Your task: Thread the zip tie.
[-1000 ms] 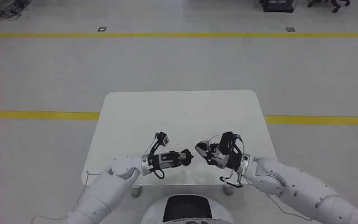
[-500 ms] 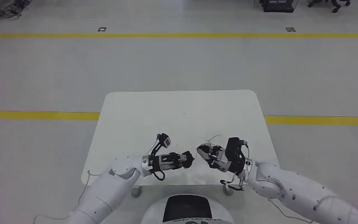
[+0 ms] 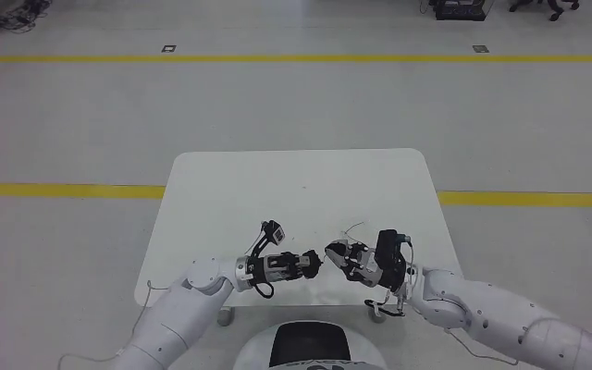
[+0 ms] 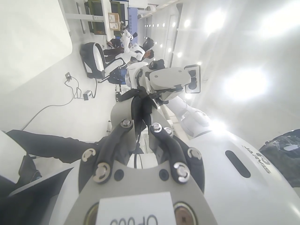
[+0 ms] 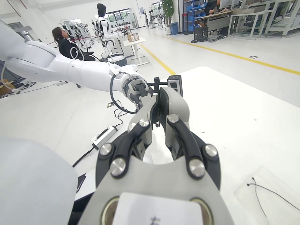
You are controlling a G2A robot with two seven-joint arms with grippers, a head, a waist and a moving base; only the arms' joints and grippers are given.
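Top view: close to the robot, above the near part of the counter, the left hand and right hand meet tip to tip. The right hand is pinched narrow on the zip tie, a thin dark strip between its pads. The left hand's tips are pressed together; whether they grip the tie I cannot tell. Beyond, a thin dark wire lies on the counter.

left gripper facing right gripper, over table

Zip tie: black. Right gripper: grey fingers, black linkages. Table: plain white. Floor: light grey, with yellow stripes.
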